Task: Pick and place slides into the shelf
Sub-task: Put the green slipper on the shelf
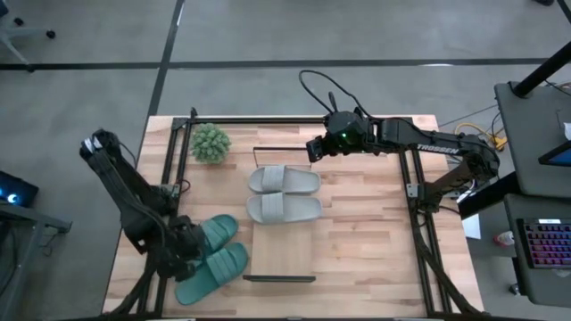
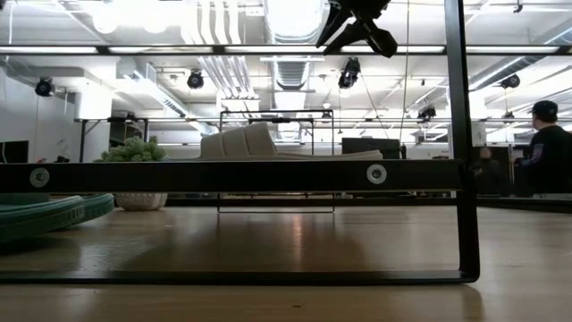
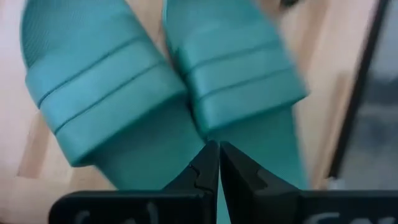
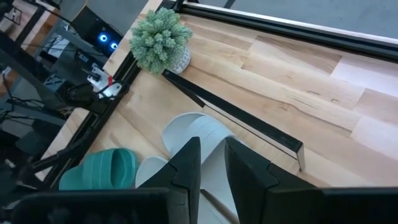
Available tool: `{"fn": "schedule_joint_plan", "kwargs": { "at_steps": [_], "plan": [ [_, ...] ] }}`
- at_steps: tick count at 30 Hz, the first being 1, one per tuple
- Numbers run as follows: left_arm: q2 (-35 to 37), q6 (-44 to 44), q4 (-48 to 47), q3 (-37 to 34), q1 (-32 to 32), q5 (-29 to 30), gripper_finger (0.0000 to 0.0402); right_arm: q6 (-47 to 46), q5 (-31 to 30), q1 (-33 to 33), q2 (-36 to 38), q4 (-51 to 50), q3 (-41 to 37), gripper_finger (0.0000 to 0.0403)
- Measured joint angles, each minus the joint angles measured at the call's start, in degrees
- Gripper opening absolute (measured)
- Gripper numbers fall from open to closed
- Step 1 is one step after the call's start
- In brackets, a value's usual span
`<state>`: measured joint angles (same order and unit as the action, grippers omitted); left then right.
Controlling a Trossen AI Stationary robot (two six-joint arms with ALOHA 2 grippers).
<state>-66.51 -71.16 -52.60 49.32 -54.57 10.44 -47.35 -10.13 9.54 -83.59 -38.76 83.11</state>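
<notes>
Risk: my left gripper (image 3: pixel 218 163), fingers pressed together, over soft teal-green slides (image 1: pixel 212 259); unopened, it would shove them. My right gripper (image 1: pixel 314 148), slightly parted, empty.

Counting now: two light grey slides (image 1: pixel 284 193) sitting on one shelf (image 1: pixel 279 259), two teal-green slides (image 1: pixel 212 256), one potted plant (image 1: pixel 210 143), two arms showing.

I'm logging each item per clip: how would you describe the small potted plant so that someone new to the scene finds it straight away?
Start from the wooden table seen from above and go to its far left corner. There, just left of the far end of the shelf that carries the grey slides, stands the potted plant. It is the only bushy, pale green, round thing; the teal slides nearer the front are flat and smooth.
</notes>
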Motion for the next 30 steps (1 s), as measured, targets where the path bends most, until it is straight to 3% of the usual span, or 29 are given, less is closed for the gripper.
{"fn": "schedule_joint_plan", "kwargs": {
  "at_steps": [7, 12, 19, 30],
  "plan": [
    [-7.09, 9.44, -1.59, 0.24, -0.11, -1.54, 0.0, -1.65, 0.02, -0.02, -0.02, 0.07, 0.0, 0.0066],
    [-9.46, 12.98, -4.86, 2.63, -0.94, 1.47, 0.0, -2.2, 0.02, -0.13, -0.02, 0.07, 0.0, 0.0066],
    [-11.27, 13.23, -16.26, 5.9, -1.53, 7.3, 0.0, -3.02, 0.02, -0.13, -0.07, 0.04, 0.0, 0.0066],
    [-10.57, 13.03, -16.66, 5.66, -1.51, 4.51, 0.0005, -3.19, 0.02, -0.15, -0.07, 0.04, 0.0, 0.0066]
  ]
}}
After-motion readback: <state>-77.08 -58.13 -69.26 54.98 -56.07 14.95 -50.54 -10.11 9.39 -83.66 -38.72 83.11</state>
